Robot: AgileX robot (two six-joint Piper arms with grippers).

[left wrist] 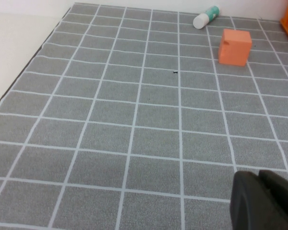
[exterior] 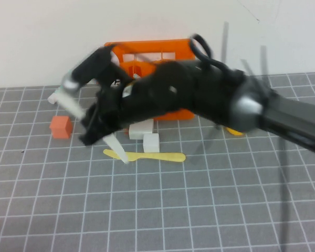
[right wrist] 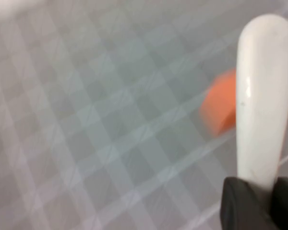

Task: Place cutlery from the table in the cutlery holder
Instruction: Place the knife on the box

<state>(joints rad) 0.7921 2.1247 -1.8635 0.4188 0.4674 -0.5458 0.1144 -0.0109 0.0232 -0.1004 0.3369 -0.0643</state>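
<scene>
My right arm reaches across the table to the left in front of the orange cutlery holder [exterior: 147, 52]. My right gripper [exterior: 94, 128] is shut on the white knife [exterior: 117, 149] and holds it tilted above the table [exterior: 199, 210]. In the right wrist view the white knife [right wrist: 264, 105] sticks out from between the black fingers [right wrist: 237, 199]. The pale yellow knife [exterior: 147, 156] lies flat on the table in front of the crate. My left gripper [left wrist: 259, 191] shows only in the left wrist view, shut and empty, low over the bare table [left wrist: 134, 120].
An orange cube [exterior: 61, 126] sits left of the gripper; it also shows in the left wrist view [left wrist: 235, 46]. Two white blocks [exterior: 142, 130] lie in front of the crate. A white and green tube [left wrist: 205, 17] lies beyond the cube.
</scene>
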